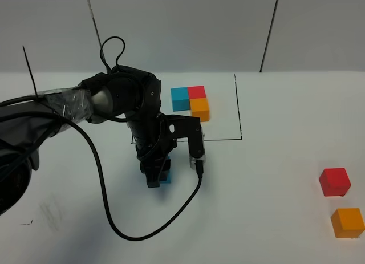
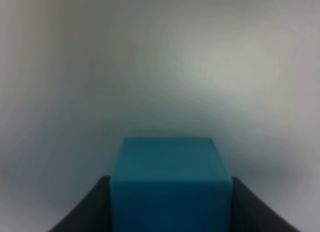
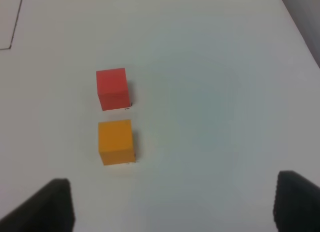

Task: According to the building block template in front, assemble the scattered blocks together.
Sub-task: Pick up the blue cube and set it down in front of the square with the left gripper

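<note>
Template (image 1: 191, 102): blue, red and orange cubes clustered in L, set at far side of bench (image 1: 268, 178), within black drawn frame.
Blue cube (image 1: 166, 178): clamped in left claw (image 1: 157, 178), just outside frame's near line.
Red cube (image 1: 334, 181), orange cube (image 1: 347, 222): laid near each other, not touching, at bench's right edge.
Right claw (image 3: 170, 207): jaws spread wide, nothing held, hung above that pair.

Your template (image 1: 191, 102) sits at the table's (image 1: 274, 178) back. One block (image 1: 166, 178) lies before it; far right, another block (image 1: 335, 181) lies behind a third block (image 1: 347, 222).
</note>
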Controlling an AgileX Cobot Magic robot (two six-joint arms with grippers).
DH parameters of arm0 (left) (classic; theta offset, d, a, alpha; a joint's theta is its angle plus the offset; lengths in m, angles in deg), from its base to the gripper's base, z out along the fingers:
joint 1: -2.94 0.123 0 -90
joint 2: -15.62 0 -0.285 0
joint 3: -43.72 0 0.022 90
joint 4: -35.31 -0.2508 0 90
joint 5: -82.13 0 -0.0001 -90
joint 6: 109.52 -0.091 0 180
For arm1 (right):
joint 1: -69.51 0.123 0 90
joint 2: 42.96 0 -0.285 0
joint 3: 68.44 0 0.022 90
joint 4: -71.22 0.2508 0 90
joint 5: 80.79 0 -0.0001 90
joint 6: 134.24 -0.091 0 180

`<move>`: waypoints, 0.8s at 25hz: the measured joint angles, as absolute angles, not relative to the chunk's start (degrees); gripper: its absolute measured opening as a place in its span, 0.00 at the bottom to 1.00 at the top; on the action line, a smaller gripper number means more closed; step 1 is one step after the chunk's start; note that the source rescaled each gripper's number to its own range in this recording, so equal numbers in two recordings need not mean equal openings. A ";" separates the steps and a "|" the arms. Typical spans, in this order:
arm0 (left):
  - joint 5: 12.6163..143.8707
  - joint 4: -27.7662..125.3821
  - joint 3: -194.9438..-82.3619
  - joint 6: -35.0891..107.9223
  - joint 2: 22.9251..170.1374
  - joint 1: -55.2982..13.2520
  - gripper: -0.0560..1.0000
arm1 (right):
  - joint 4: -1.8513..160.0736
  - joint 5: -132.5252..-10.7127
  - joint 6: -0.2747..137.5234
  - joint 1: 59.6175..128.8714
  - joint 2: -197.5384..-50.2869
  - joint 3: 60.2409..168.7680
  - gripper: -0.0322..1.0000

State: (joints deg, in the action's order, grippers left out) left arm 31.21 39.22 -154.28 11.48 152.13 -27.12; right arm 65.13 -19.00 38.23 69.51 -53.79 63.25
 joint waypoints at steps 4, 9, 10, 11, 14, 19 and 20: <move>31.04 39.22 -154.34 11.11 152.13 -27.12 0.05 | 65.13 -19.00 38.23 69.51 -53.79 63.25 0.67; 30.92 39.22 -154.34 10.43 152.17 -27.12 0.05 | 65.13 -19.00 38.23 69.51 -53.79 63.25 0.67; 30.92 39.22 -154.34 10.43 152.17 -27.12 0.05 | 65.13 -19.00 38.23 69.51 -53.79 63.25 0.67; 30.92 39.22 -154.34 10.43 152.17 -27.12 0.05 | 65.13 -19.00 38.23 69.51 -53.79 63.25 0.67; 30.80 39.22 -154.34 10.43 152.19 -27.12 0.09 | 65.13 -19.00 38.23 69.51 -53.79 63.25 0.67; 30.86 39.03 -154.34 11.50 152.66 -27.12 0.51 | 65.13 -19.00 38.23 69.51 -53.79 63.25 0.67; 30.86 39.03 -154.34 11.90 152.66 -27.12 0.62 | 65.13 -19.00 38.23 69.51 -53.79 63.25 0.67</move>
State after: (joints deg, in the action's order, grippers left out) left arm 30.86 39.03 -154.34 11.90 152.66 -27.12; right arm 65.13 -19.00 38.23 69.51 -53.79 63.25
